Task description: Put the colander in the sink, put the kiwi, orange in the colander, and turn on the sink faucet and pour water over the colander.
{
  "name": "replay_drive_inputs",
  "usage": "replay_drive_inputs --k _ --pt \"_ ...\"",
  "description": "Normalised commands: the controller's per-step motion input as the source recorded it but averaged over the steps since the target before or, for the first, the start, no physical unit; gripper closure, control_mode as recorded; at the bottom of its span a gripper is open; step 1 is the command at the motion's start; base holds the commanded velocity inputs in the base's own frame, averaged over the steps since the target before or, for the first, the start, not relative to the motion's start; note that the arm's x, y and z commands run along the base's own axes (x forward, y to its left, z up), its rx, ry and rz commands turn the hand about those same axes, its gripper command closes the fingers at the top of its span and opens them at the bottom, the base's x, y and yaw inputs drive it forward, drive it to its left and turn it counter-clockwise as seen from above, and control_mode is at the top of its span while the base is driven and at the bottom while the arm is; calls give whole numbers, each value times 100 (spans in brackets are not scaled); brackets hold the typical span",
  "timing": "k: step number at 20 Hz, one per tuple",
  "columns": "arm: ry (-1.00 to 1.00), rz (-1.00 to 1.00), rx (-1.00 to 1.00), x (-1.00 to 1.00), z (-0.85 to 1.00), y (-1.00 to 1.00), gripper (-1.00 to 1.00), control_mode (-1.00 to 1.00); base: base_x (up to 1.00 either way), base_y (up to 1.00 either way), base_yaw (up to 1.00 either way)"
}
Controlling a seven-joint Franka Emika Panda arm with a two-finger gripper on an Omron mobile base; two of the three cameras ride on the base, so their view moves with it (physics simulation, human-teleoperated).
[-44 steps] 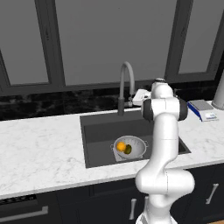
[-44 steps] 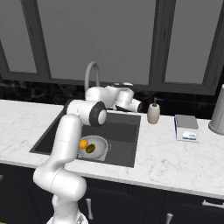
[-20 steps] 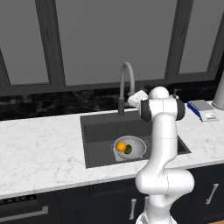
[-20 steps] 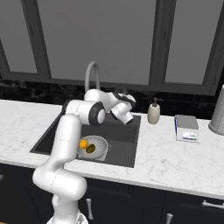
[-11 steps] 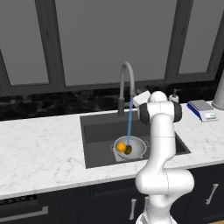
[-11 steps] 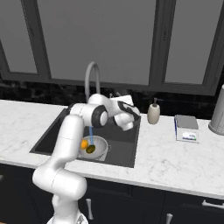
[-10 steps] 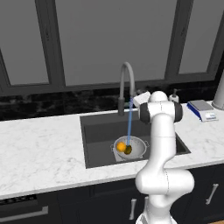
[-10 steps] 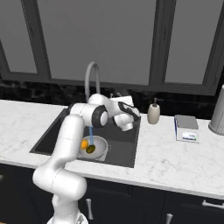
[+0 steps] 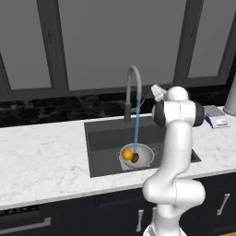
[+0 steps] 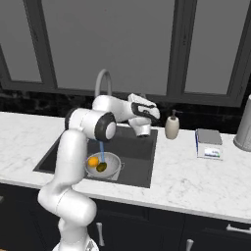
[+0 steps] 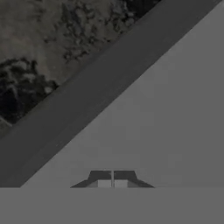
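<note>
The last step is in hand: water is running. A thin blue stream [image 9: 137, 124] falls from the spout of the sink faucet [image 9: 132, 90] straight into the colander [image 9: 137, 156], which sits on the floor of the sink [image 9: 103, 138], toward its near edge. The orange [image 9: 127, 154] lies on the colander's left side with the kiwi [image 9: 134, 157] just beside it on the right, and the stream lands about where the two meet.

The pincer [image 11: 112, 176] is fully closed, its two tips pressed together with nothing between them. It hovers over the far right part of the sink, near the faucet's base; the hand view looks at the dark backsplash and window frame, so what it is closest to is probably the faucet handle, though that part is too small to make out.

Judging by this, little remains: the next move calls only for drawing the arm clear without knocking the handle or the soap dispenser [image 10: 171, 127] on the worktop [image 10: 206, 179] to the right.

A second ago the water was already running; the arm has swung slightly nearer since.
</note>
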Motion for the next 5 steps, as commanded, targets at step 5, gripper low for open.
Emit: replay_drive_inputs --k 5 --pt "4 -12 7 -67 87 -34 100 -100 0 0 0"
